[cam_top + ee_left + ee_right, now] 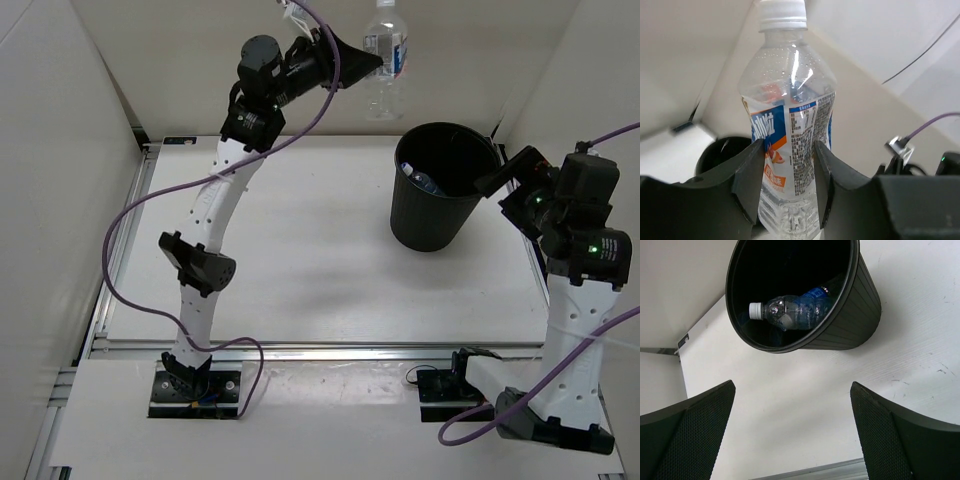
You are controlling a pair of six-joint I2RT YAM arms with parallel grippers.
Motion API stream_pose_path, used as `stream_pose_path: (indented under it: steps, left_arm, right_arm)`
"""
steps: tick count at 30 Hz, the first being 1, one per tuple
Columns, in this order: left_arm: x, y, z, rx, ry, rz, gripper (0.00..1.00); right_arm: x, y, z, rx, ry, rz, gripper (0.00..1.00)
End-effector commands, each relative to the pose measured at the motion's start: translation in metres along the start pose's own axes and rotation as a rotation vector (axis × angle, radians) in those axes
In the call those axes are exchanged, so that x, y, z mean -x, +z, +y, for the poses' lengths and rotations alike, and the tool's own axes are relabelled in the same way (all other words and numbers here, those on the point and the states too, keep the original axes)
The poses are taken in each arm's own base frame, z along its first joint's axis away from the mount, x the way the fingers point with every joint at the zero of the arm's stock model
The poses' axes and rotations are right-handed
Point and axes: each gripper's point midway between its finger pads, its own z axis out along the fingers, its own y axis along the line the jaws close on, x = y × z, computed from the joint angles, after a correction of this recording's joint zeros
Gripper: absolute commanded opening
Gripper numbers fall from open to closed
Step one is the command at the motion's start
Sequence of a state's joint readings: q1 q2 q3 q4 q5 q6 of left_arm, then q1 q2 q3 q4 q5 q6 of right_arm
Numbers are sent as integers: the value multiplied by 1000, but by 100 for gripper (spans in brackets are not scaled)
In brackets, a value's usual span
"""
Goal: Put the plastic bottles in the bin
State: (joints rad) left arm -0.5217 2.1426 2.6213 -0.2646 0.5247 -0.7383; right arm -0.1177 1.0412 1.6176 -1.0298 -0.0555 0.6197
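Finding: the task is partly done, with one delivery in hand. My left jaws are closed on the label band of a clear labelled bottle (pixel 790 110), one finger on each side. The bottle hangs upright, white cap up, well above the tabletop (pixel 300 240) and towards the far side of the bin (pixel 430 215). Whether it is already over the mouth, I cannot tell. My right jaws stand wide open with nothing between them, just beside the bin's right rim and facing into it. Inside, the right wrist view shows one clear bottle lying on its side, cap to the left, and part of a second bottle with a blue label behind it. The rest of the interior is too dark to count. No other bottle shows on the tabletop in the top view. Judgement: at least two bottles are delivered and one is still to be released. The remaining bottles are unaccounted for, possibly hidden in the bin's shadow.
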Motion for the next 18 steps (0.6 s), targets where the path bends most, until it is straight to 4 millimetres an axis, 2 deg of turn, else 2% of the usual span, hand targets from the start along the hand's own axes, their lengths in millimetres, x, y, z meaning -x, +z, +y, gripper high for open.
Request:
stream_pose_path:
  steps: [1, 2, 3, 5, 6, 7, 8, 10, 12, 13, 14, 15, 16, 17, 18]
  left_arm:
    - [-51, 34, 33, 36, -88, 27, 19]
    - [-50, 42, 30, 6, -51, -19, 19]
    - [-56, 50, 15, -8, -32, -37, 21]
    - [-64, 72, 25, 6, -11, -97, 22]
    - [-57, 78, 15, -40, -3, -156, 22]
    - [-73, 84, 28, -3, -31, -162, 22]
    - [-69, 85, 30, 3, -29, -185, 22]
    - [-89, 95, 29, -1, -50, -168, 22]
    - [-92, 97, 21, -17, -63, -168, 24]
    - [-103, 99, 16, -31, -69, -140, 41]
    - [-106, 97, 16, -32, -53, -127, 62]
    - [-109, 96, 9, -38, -8, -108, 100]
    - [-105, 92, 6, -32, 16, -103, 100]
    - [-89, 81, -3, -23, 39, -107, 100]
    - [-80, 73, -3, -6, 55, -104, 100]
  right_arm:
    - [4, -9, 1, 16, -6, -48, 99]
    - [4, -13, 2, 24, -8, -59, 99]
    - [5, -17, 2, 31, -18, -69, 99]
    - [9, -28, 7, 47, -34, -93, 99]
    - [8, -33, 6, 42, -48, -87, 99]
    - [9, -37, 7, 43, -58, -90, 99]
    - [10, -43, 6, 39, -67, -103, 99]
    - [7, -50, 1, 27, -77, -110, 99]
    - [1, -53, -5, 12, -76, -105, 99]
    - [-1, -56, -6, 12, -76, -105, 99]
    - [-3, -53, -8, 5, -75, -95, 99]
    - [-2, -53, -9, -2, -74, -100, 99]
    - [-2, -53, -9, -2, -74, -100, 99]
    - [-1, -53, -11, -14, -74, -108, 99]
    - [-1, -53, -11, -13, -64, -108, 99]
